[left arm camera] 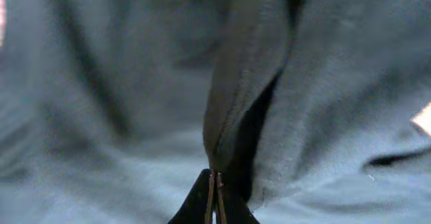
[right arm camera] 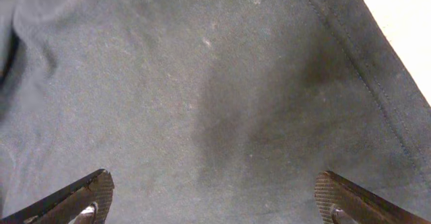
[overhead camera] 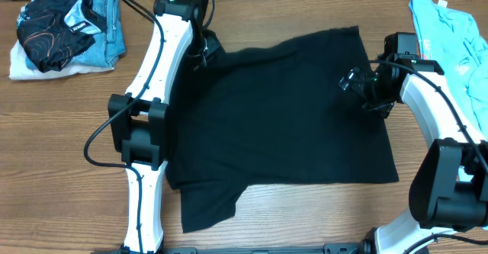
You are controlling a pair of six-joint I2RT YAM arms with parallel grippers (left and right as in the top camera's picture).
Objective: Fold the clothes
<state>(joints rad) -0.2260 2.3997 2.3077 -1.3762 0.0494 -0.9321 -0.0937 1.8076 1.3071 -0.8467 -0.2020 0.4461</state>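
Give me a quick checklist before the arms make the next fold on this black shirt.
1. Left gripper gripping the black shirt: ok, jaws shut on a raised fold.
2. Right gripper gripping cloth: not ok, jaws open over the shirt.
3. Shirt lying flat: not ok, bunched at the left gripper.
4. Clothes pile clear of the shirt: ok.
5. Light blue garment clear of the shirt: ok.

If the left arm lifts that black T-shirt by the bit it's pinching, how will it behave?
Probably floppy: the black T-shirt lies flat yet ridges up limply at the left gripper. Likely light; one thin pinch raises that fold.
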